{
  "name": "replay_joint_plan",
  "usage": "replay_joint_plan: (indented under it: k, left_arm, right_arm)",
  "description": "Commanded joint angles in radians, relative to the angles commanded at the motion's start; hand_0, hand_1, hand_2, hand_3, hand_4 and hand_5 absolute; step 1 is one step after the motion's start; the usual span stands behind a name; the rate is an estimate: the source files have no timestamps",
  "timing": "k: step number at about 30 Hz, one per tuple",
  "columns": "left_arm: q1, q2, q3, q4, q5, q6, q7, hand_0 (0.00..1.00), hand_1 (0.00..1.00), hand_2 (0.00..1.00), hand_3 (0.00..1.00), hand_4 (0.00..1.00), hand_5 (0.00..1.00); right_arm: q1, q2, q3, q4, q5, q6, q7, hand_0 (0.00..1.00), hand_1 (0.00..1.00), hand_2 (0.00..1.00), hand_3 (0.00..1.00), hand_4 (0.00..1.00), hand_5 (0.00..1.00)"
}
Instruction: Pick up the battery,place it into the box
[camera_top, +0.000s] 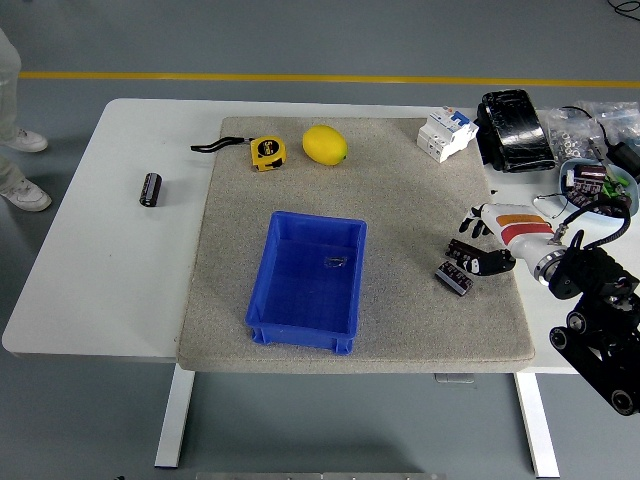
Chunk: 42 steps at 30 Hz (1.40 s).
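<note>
Two black cylindrical batteries lie on the grey mat at its right side, one just above the other. A third black battery lies on the white table at the far left. The blue box stands open in the middle of the mat with a small item inside. My right hand comes in from the right. Its fingers are spread, right beside the upper battery, and its thumb is near that battery's right end. It holds nothing. My left hand is out of view.
A yellow tape measure and a lemon lie at the mat's far edge. A white breaker, a black wrapped pack and a bowl of parts stand at the right. A person's legs show at the far left.
</note>
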Motion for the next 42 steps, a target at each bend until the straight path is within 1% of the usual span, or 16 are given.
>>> replay_joint_plan:
  k: [1, 2, 7, 8, 13, 14, 19, 20, 25, 26, 31, 32, 37, 38, 42]
  left_arm:
    - [0.0, 0.0, -0.001, 0.0, 0.002, 0.0, 0.0, 0.608, 0.601, 0.683, 0.753, 0.827, 0.957]
    - [-0.001, 0.0, -0.002, 0.0, 0.004, -0.001, 0.001, 0.608, 0.601, 0.681, 0.753, 0.828, 0.957]
    - [-0.003, 0.001, -0.002, 0.0, 0.012, -0.002, 0.003, 0.608, 0.601, 0.681, 0.753, 0.828, 0.957]
    - [-0.003, 0.001, -0.001, 0.0, 0.012, -0.003, 0.003, 0.608, 0.6, 0.683, 0.753, 0.826, 0.955]
    - [-0.007, 0.002, -0.004, 0.0, 0.016, -0.003, 0.002, 0.608, 0.6, 0.683, 0.753, 0.826, 0.955]
    - [-0.009, 0.002, -0.003, 0.0, 0.015, -0.004, 0.001, 0.607, 0.6, 0.684, 0.755, 0.829, 0.954]
    - [-0.013, 0.0, -0.002, 0.0, 0.01, -0.002, 0.0, 0.607, 0.6, 0.684, 0.755, 0.829, 0.954]
    - [-0.014, -0.001, -0.002, 0.0, 0.01, -0.002, 0.0, 0.608, 0.6, 0.683, 0.756, 0.829, 0.953]
    - [-0.018, -0.003, 0.005, 0.0, 0.003, -0.002, 0.0, 0.608, 0.6, 0.683, 0.756, 0.829, 0.953]
    - [-0.018, -0.004, 0.007, 0.0, 0.002, -0.002, 0.0, 0.608, 0.6, 0.685, 0.757, 0.831, 0.957]
    - [-0.021, -0.005, 0.008, 0.0, 0.0, -0.002, 0.0, 0.608, 0.6, 0.685, 0.757, 0.831, 0.957]
    - [-0.021, -0.005, 0.008, 0.0, 0.0, -0.002, 0.0, 0.608, 0.601, 0.686, 0.757, 0.832, 0.96]
    - [-0.021, -0.005, 0.009, 0.0, 0.0, -0.003, 0.0, 0.608, 0.601, 0.686, 0.757, 0.832, 0.96]
    - [-0.02, -0.005, 0.008, 0.0, 0.002, -0.003, 0.0, 0.608, 0.6, 0.686, 0.758, 0.83, 0.959]
    - [-0.02, -0.004, 0.006, 0.0, 0.006, -0.004, 0.0, 0.608, 0.6, 0.686, 0.758, 0.83, 0.959]
  right_arm:
    - [0.001, 0.002, -0.004, -0.004, 0.003, -0.001, 0.0, 0.536, 0.509, 0.505, 0.546, 0.875, 0.243]
    - [0.002, 0.003, -0.009, -0.008, 0.005, -0.003, -0.001, 0.494, 0.488, 0.488, 0.528, 0.858, 0.232]
    - [0.011, 0.014, -0.03, -0.031, 0.014, -0.013, 0.0, 0.494, 0.488, 0.488, 0.528, 0.858, 0.232]
    - [0.011, 0.015, -0.032, -0.034, 0.015, -0.016, -0.001, 0.401, 0.434, 0.451, 0.477, 0.826, 0.206]
    - [0.014, 0.016, -0.042, -0.041, 0.021, -0.027, -0.005, 0.401, 0.434, 0.451, 0.477, 0.826, 0.206]
    - [0.015, 0.016, -0.042, -0.042, 0.021, -0.028, -0.005, 0.37, 0.396, 0.419, 0.438, 0.789, 0.189]
    - [0.018, 0.018, -0.043, -0.057, 0.034, -0.032, -0.006, 0.37, 0.396, 0.419, 0.438, 0.789, 0.189]
    - [0.018, 0.019, -0.043, -0.063, 0.039, -0.033, -0.005, 0.439, 0.39, 0.415, 0.431, 0.792, 0.183]
    - [0.019, 0.023, -0.046, -0.084, 0.072, -0.042, 0.002, 0.439, 0.39, 0.415, 0.431, 0.792, 0.183]
    - [0.019, 0.023, -0.047, -0.088, 0.084, -0.045, 0.005, 0.473, 0.391, 0.416, 0.426, 0.771, 0.156]
    - [0.018, 0.025, -0.051, -0.094, 0.125, -0.064, 0.012, 0.473, 0.391, 0.416, 0.426, 0.771, 0.156]
    - [0.018, 0.025, -0.05, -0.094, 0.128, -0.071, 0.014, 0.519, 0.398, 0.419, 0.436, 0.768, 0.013]
    - [0.018, 0.024, -0.05, -0.096, 0.137, -0.084, 0.017, 0.519, 0.398, 0.419, 0.436, 0.768, 0.013]
    - [0.018, 0.024, -0.051, -0.097, 0.138, -0.082, 0.017, 0.512, 0.404, 0.421, 0.436, 0.794, 0.002]
    - [0.017, 0.023, -0.053, -0.096, 0.137, -0.077, 0.017, 0.512, 0.404, 0.421, 0.436, 0.794, 0.002]
